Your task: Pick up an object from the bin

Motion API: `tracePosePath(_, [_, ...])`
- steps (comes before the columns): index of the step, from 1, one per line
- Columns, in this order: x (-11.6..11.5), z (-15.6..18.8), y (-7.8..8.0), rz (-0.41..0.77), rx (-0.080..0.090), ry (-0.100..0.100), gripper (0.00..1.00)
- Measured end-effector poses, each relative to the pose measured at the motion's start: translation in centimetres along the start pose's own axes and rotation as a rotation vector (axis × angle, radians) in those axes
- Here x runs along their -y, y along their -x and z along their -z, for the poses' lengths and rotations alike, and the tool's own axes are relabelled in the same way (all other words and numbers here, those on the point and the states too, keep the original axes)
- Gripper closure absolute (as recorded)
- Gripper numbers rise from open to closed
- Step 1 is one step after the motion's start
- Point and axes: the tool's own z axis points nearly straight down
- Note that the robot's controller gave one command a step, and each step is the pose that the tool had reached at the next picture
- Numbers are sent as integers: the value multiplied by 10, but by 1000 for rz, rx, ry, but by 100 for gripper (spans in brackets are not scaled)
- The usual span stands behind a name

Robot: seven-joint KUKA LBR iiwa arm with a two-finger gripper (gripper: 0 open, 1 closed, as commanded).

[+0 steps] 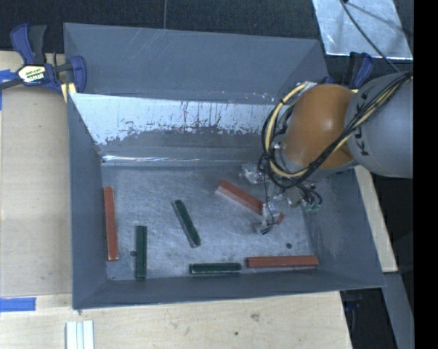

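Hand (266, 221): low in the right of the bin (86, 217), at the end of a tilted red-brown bar (237, 195). Whether it is spread or pinching cannot be told. Dark green bar (186, 223): well apart.

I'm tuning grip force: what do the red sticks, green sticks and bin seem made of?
Red sticks: matte, straight-edged bars, likely painted wood or plastic; unclear which. Green sticks: same shape, dull dark finish, probably the same. Bin: grey sheet metal, faint sheen, scratched back wall.
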Motion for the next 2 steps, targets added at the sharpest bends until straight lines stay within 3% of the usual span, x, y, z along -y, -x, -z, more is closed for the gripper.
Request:
tracePosePath(1, [2, 2, 1, -1, 4, -2, 100])
tracePosePath(2, [2, 160, 31, -28, 6, -3, 100])
